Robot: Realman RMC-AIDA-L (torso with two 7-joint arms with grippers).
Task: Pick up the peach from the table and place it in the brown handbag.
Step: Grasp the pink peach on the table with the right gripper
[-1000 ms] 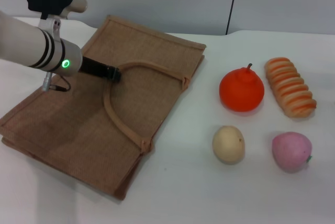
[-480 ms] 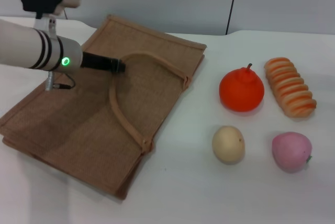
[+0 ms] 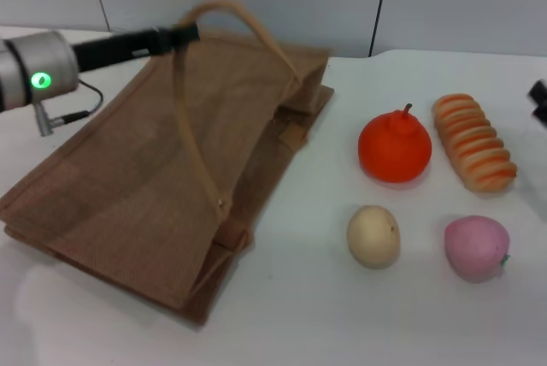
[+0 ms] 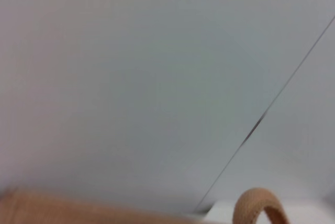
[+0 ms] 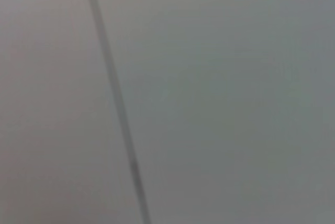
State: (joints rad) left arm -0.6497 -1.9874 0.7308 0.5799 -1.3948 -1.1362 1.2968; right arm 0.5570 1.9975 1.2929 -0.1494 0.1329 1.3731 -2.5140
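So our left gripper is pinched tight on the handle of the brown handbag, hoisting its top layer off the table. Our peach sits at the near right, beside the beige fruit. Right gripper barely shows; can't tell its fingers.

The handbag is tan-brown burlap with a lighter tan handle; the peach is pink with a tiny green tip; one fruit is beige-yellow; another is orange-red; the bread has orange and cream stripes; the table is white.
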